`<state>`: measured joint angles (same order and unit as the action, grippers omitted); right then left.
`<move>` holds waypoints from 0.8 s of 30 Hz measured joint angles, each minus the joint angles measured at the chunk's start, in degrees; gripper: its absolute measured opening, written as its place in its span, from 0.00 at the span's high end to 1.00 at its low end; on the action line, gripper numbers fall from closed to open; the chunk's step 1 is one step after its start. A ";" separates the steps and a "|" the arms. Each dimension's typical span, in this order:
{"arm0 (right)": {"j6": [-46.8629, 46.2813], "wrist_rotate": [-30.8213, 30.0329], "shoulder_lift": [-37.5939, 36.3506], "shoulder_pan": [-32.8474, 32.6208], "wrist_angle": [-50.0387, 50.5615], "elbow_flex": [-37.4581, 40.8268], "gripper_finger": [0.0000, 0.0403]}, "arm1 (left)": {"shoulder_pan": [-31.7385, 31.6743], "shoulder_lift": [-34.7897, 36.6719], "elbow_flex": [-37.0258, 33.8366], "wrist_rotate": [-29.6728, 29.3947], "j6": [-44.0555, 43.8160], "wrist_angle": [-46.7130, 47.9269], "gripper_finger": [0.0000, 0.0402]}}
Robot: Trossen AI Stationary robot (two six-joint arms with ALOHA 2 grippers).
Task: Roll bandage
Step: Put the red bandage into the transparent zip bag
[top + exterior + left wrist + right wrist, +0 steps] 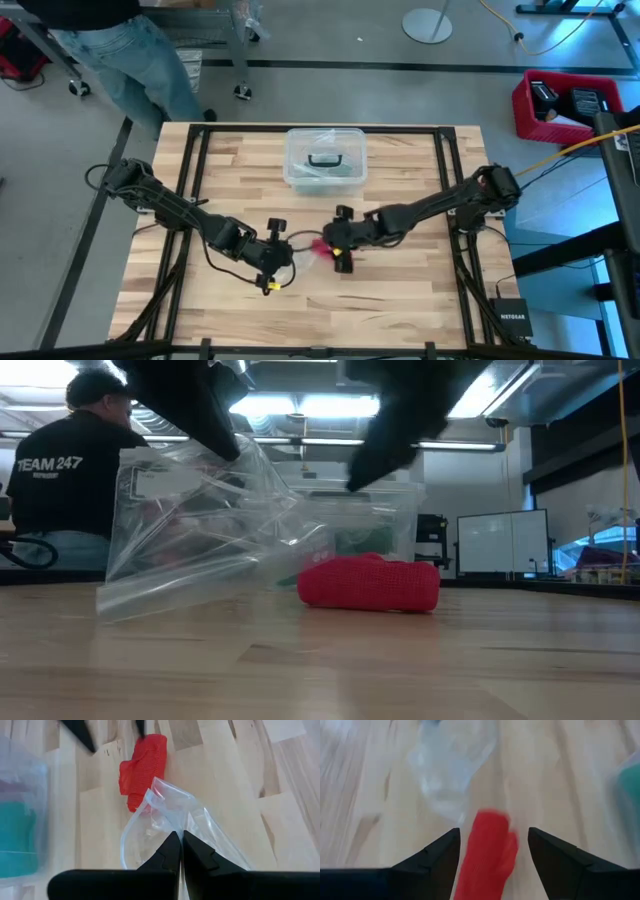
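"TEAM 247" is printed in white across the back of a dark shirt worn by a person standing beyond the table in the low view; a smaller line beneath it cannot be made out. "NETGEAR" is printed on a small black box seen beside the table's right near corner in the high view.

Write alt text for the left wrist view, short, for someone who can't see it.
The left gripper is shut on the edge of a small clear plastic bag held up over the wooden table. A crumpled red bandage lies on the wood just past the bag's open mouth, with two dark fingertips of the right gripper above it.
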<state>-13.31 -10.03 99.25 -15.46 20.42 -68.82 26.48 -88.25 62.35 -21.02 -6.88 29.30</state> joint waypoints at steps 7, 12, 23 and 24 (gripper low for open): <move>-3.38 -1.39 -0.25 -4.07 -0.91 6.42 0.41 | -0.01 0.00 0.00 1.36 6.43 0.02 0.99; -8.59 -3.49 -0.21 -5.46 -9.00 11.75 0.41 | -1.07 0.00 0.00 1.33 6.48 -1.36 0.99; -7.91 -5.61 -0.21 -5.13 -10.18 12.86 0.41 | -2.97 -0.02 0.00 4.52 1.25 -2.82 0.99; -7.89 -5.68 -0.21 -5.10 -10.18 12.86 0.41 | -2.97 -0.02 0.00 4.52 1.12 -2.80 0.99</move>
<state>-21.20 -15.71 99.04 -20.56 10.24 -55.96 23.51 -88.27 62.35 -16.49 -5.76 26.50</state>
